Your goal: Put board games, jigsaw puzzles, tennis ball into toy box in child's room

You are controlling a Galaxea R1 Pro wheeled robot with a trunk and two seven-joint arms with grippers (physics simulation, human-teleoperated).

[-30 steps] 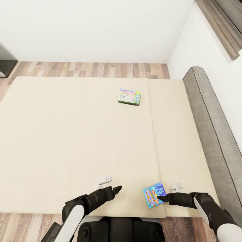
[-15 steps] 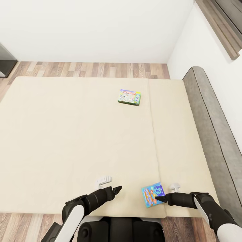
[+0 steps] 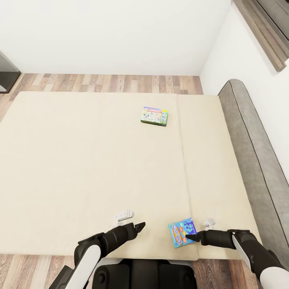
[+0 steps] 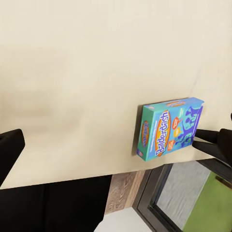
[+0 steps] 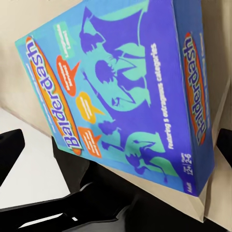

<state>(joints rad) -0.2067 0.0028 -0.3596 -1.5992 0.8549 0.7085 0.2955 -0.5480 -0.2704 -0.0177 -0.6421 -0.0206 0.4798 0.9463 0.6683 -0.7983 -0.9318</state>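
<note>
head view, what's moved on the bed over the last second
The right gripper crept leftward, nudging the small blue Balderdash game box slightly left near the beige mattress's front edge. Left gripper and green-edged Monopoly box stayed put.

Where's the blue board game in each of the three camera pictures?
Head view: blue board game lies near the bottom edge, right of centre, on the bed, at the right claw.
Left wrist view: right of centre.
Right wrist view: across most of the picture.
Shared landmark: the beige bed under it.
</note>
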